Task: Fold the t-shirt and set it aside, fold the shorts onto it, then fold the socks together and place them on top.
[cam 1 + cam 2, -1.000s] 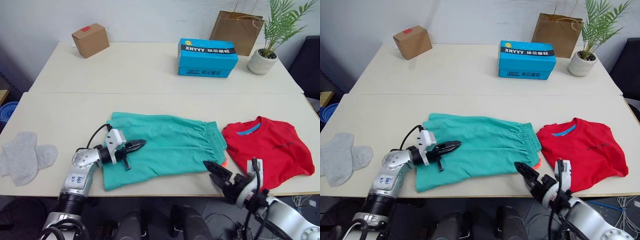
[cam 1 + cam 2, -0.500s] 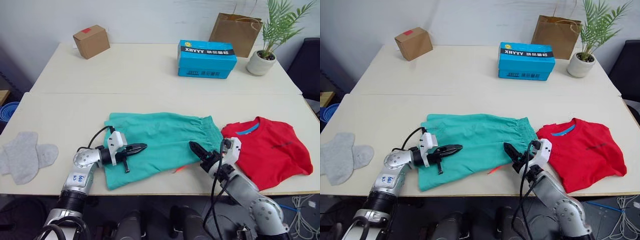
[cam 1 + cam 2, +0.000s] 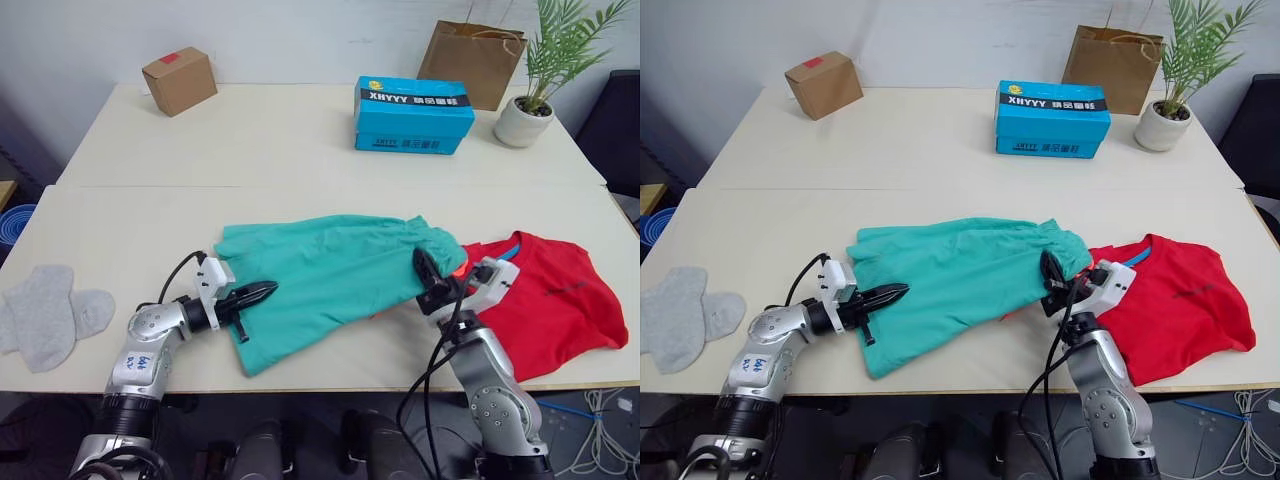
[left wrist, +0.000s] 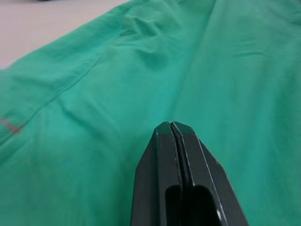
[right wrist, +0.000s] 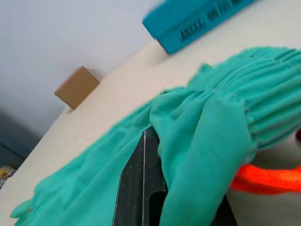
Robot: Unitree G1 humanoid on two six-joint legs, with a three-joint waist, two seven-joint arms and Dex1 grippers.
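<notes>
Both grippers are on the shorts (image 3: 330, 275), which lie mid-table near the front edge: the right gripper (image 3: 428, 277) pinches the waistband and holds it raised, overlapping the t-shirt (image 3: 560, 300), while the left gripper (image 3: 262, 292), its fingers pressed together, rests on the hem end. Well apart to the left lie the socks (image 3: 45, 315); a blue box (image 3: 414, 115) sits behind.

The right claw (image 3: 428, 275) has its tip at the gathered waistband of the shorts (image 3: 330, 275), and its grip there is in view. That waistband also covers the near left edge of the t-shirt (image 3: 545, 300). The paper bag (image 3: 473, 60) at 1 o'clock is cropped by the frame's top.
</notes>
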